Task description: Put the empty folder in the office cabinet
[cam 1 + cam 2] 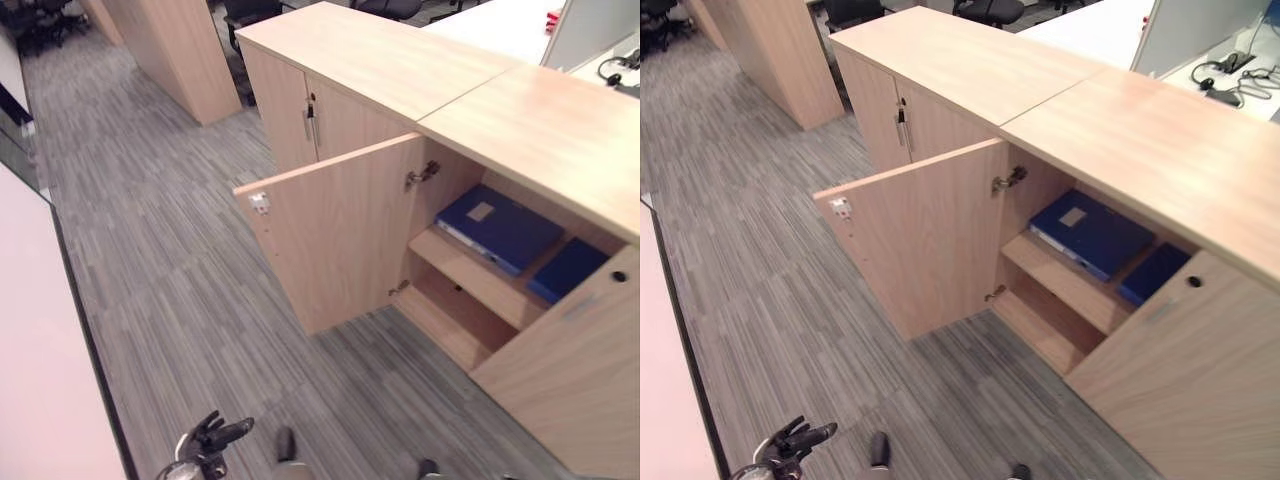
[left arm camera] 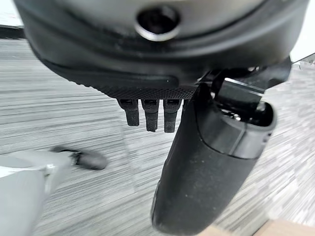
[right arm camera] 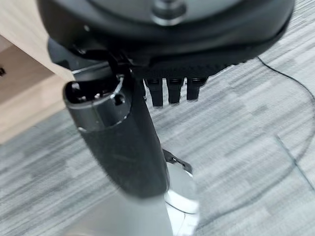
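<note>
The light-wood office cabinet (image 1: 540, 130) stands with its left door (image 1: 335, 235) swung wide open and its right door (image 1: 570, 370) closed. On the upper shelf (image 1: 475, 275) a blue folder (image 1: 498, 228) with a pale label lies flat. A second blue folder (image 1: 568, 270) rests right beside it. My left hand (image 1: 210, 440) hangs low over the carpet, far from the cabinet, open and holding nothing; its wrist view shows the thumb (image 2: 211, 167) and straight fingers (image 2: 150, 113) above bare floor. My right hand (image 3: 123, 142) is likewise open and holds nothing, near the cabinet's base.
A second cabinet (image 1: 300, 110) with shut doors and a metal handle adjoins on the left. A wooden column (image 1: 180, 60) and office chairs (image 1: 250, 15) stand at the back. A white surface (image 1: 40, 380) borders the left. Grey striped carpet (image 1: 180, 280) lies before the cabinet.
</note>
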Tool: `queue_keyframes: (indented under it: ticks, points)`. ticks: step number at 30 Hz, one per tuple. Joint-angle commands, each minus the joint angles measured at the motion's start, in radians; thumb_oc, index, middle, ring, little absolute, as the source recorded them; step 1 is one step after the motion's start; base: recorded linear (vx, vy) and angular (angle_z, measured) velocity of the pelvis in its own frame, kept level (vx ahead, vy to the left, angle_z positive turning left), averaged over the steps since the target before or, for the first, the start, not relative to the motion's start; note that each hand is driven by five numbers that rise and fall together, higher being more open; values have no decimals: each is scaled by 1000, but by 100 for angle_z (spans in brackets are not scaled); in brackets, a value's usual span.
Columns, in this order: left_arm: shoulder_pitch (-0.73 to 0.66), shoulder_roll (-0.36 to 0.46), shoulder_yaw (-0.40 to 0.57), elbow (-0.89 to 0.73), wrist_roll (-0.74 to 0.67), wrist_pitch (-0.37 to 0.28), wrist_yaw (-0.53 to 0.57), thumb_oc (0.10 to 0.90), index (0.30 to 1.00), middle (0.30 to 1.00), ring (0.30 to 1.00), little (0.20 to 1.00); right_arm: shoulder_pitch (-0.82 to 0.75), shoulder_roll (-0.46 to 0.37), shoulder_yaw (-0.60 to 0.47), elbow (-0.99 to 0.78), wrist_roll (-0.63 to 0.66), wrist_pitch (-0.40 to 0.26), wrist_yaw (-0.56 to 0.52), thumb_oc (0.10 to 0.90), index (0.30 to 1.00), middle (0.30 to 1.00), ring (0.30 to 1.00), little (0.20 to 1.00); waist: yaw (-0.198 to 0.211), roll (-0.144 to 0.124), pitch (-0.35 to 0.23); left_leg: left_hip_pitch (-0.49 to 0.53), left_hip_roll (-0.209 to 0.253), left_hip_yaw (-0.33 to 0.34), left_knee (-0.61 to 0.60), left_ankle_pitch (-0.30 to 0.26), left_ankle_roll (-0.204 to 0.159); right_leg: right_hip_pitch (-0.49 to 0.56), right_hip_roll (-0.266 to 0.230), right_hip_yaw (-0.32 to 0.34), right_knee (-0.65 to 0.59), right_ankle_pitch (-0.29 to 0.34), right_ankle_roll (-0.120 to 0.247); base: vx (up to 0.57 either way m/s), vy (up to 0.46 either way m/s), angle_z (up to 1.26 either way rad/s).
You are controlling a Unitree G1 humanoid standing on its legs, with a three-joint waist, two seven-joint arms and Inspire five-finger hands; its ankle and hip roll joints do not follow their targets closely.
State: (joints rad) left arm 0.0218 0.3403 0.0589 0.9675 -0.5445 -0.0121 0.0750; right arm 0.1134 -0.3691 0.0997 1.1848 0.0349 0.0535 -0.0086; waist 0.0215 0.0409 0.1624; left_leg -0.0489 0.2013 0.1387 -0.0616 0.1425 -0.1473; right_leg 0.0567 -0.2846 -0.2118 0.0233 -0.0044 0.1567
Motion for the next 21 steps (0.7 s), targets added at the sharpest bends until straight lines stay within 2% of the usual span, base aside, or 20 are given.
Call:
queue_keyframes:
  ticks: [1, 4, 8, 9, 10, 11, 12, 14, 15, 18, 19, 21]
  points:
    - [-40, 119, 62, -97, 58, -81, 51, 800, 900, 900, 900, 900, -3, -26, -37, -15, -6, 4, 2, 800, 900, 900, 900, 900, -12, 18, -51, -37, 54, -14, -23, 5, -11, 5, -33, 16, 85, -89, 50, 97, 390, -25]
    - [-91, 231, 85, -215, 198, -78, 103, 800, 900, 900, 900, 900, 21, 13, -16, -27, -14, 1, 24, 800, 900, 900, 900, 900, -22, -21, -55, -28, -12, 13, -20, -53, 34, -15, -79, 20, 71, -14, 74, 98, 350, -30]
    - [-189, 340, 71, -235, 325, -66, 131, 800, 900, 900, 900, 900, 30, 31, 9, -37, -25, 4, 36, 800, 900, 900, 900, 900, -37, -59, -57, -23, -51, 32, -15, -81, 57, -30, -105, 35, 59, 79, 96, 57, 140, -13]
    - [-229, 375, 52, -210, 348, -66, 134, 800, 900, 900, 900, 900, 29, 32, 11, -39, -17, 3, 35, 800, 900, 900, 900, 900, -44, -65, -60, -23, -57, 35, -14, -85, 61, -32, -107, 38, 55, 95, 98, 44, 81, -8]
    - [-232, 376, 50, -207, 348, -67, 134, 800, 900, 900, 900, 900, 29, 33, 10, -39, -17, 3, 34, 800, 900, 900, 900, 900, -43, -66, -60, -23, -57, 36, -13, -85, 61, -32, -108, 38, 54, 95, 98, 60, 111, -13]
    - [-296, 433, 19, -201, 384, -68, 147, 800, 900, 900, 900, 900, 37, 30, 8, -61, -1, 0, 27, 800, 900, 900, 900, 900, -60, -76, -64, -21, -67, 44, -13, -94, 69, -36, -113, 44, 46, 121, 103, 43, 83, -15]
    - [-297, 433, 18, -201, 384, -67, 147, 800, 900, 900, 900, 900, 38, 31, 7, -62, -1, 1, 27, 800, 900, 900, 900, 900, -59, -77, -64, -22, -68, 44, -13, -94, 69, -37, -114, 44, 46, 121, 103, 76, 125, -19]
    - [-416, 499, -55, -201, 453, -63, 164, 800, 900, 900, 900, 900, 76, 30, 18, -144, -1, -3, 31, 800, 900, 900, 900, 900, -81, -93, -73, -15, -76, 57, -15, -107, 77, -43, -117, 48, 34, 146, 105, 57, 64, -15]
    - [-416, 499, -56, -200, 452, -64, 164, 800, 900, 900, 900, 900, 76, 30, 18, -144, -1, -3, 31, 800, 900, 900, 900, 900, -80, -94, -74, -16, -76, 58, -15, -107, 77, -44, -117, 49, 34, 146, 105, 57, 50, -8]
    - [-614, 578, -215, -103, 599, -42, 193, 800, 900, 900, 900, 900, 116, 15, 43, -236, -7, -13, 35, 800, 900, 900, 900, 900, -112, -107, -78, -1, -80, 77, -15, -121, 83, -46, -116, 54, 13, 172, 105, 40, 40, -17]
    - [-684, 608, -286, -82, 704, -32, 217, 800, 900, 900, 900, 900, 126, 9, 55, -276, -22, -19, 32, 800, 900, 900, 900, 900, -121, -108, -80, 2, -79, 83, -16, -125, 83, -50, -114, 55, 6, 177, 105, 10, 20, -20]
    - [-745, 641, -368, -129, 825, -23, 230, 800, 900, 900, 900, 900, 147, -6, 59, -337, -43, -33, 19, 800, 900, 900, 900, 900, -129, -111, -82, 7, -79, 91, -18, -133, 84, -55, -112, 56, -6, 186, 105, 12, 37, -20]
